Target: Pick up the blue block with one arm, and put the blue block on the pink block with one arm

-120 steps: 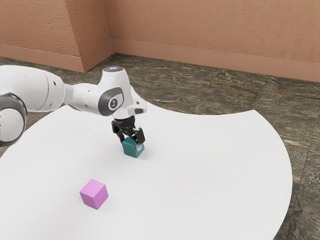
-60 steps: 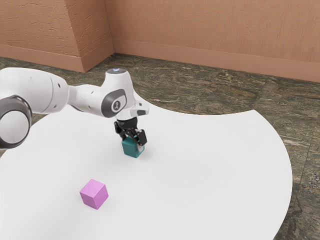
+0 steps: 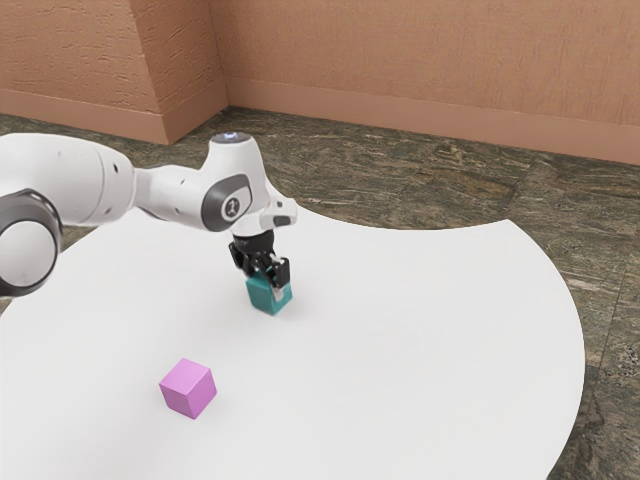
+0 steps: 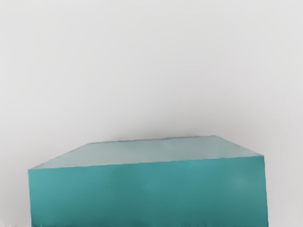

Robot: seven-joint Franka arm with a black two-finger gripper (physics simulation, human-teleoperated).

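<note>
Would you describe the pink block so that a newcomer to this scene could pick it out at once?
Start at the round white table, where the gripper is down at the teal-blue block near the middle. Toward the exterior view's lower left of that, alone on the tabletop, sits the pink block. It is the only pink cube, and nothing touches it.

A round white table stands on dark marbled floor before terracotta walls.

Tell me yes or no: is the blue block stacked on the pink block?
No, the blue block sits on the white table, well apart from the pink block.
</note>
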